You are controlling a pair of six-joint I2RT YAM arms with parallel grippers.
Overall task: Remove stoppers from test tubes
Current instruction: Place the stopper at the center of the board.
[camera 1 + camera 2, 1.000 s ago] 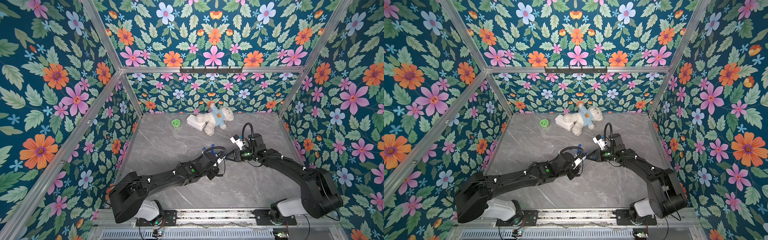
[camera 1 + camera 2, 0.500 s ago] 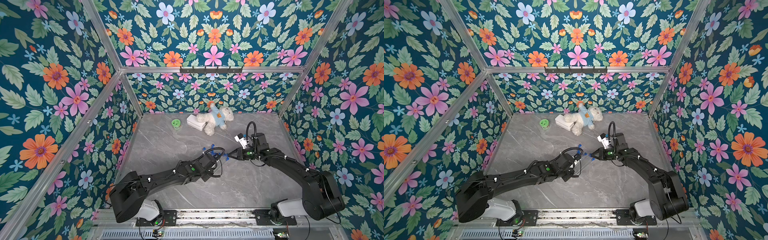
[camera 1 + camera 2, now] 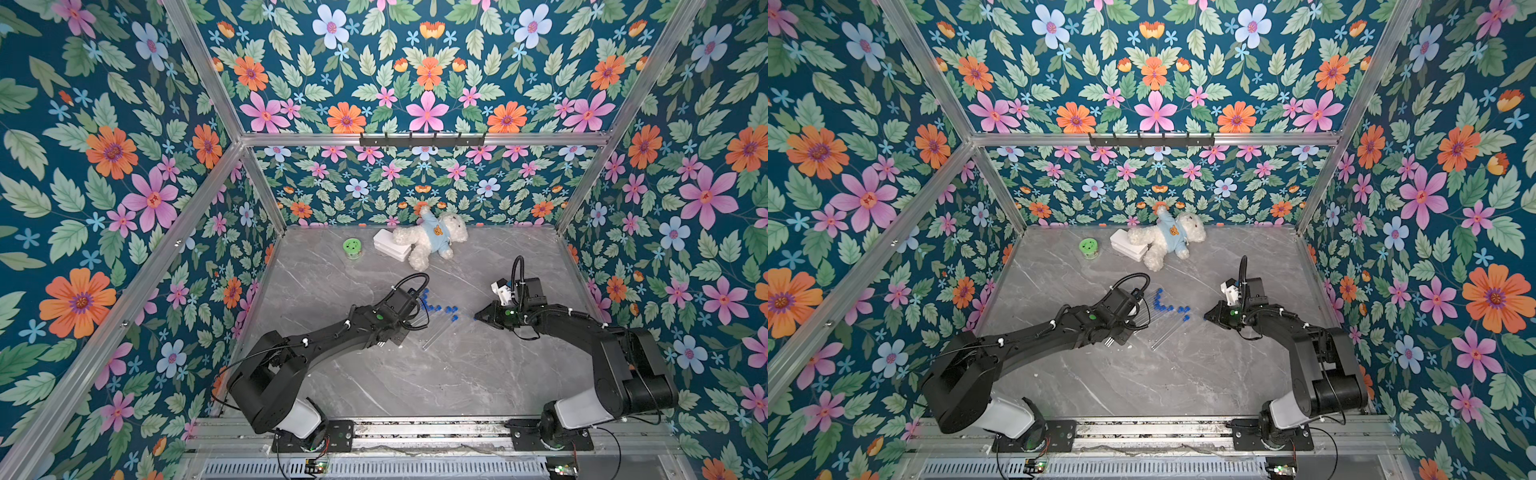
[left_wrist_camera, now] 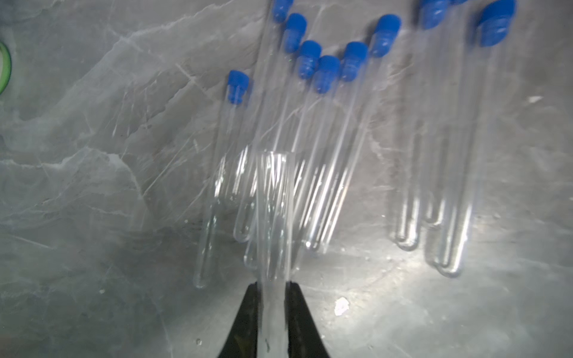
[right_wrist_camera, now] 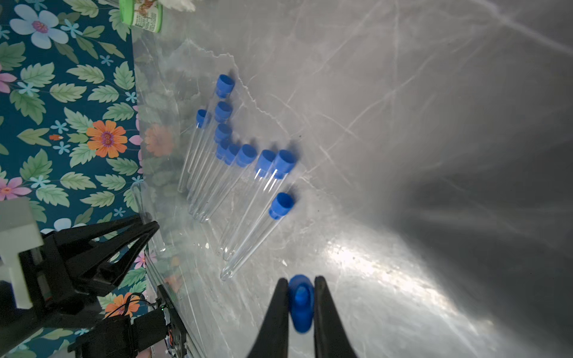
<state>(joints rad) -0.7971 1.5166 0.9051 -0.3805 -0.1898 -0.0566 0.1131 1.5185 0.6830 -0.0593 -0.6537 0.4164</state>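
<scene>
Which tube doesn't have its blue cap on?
The tube pinched in the left hand: its top is open and bare. The other tubes lying on the marble each wear a blue stopper. The right hand grips a loose stopper.

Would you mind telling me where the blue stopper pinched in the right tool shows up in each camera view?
In a top view: the stopper is a blue speck at the tip of the right tool, right of the stoppered tubes.
In a top view: same place, barely visible.
Right wrist: large and close, pinched in the tool.
Left wrist: not in it.
Shared landmark: those stoppered tubes, lying flat.
</scene>
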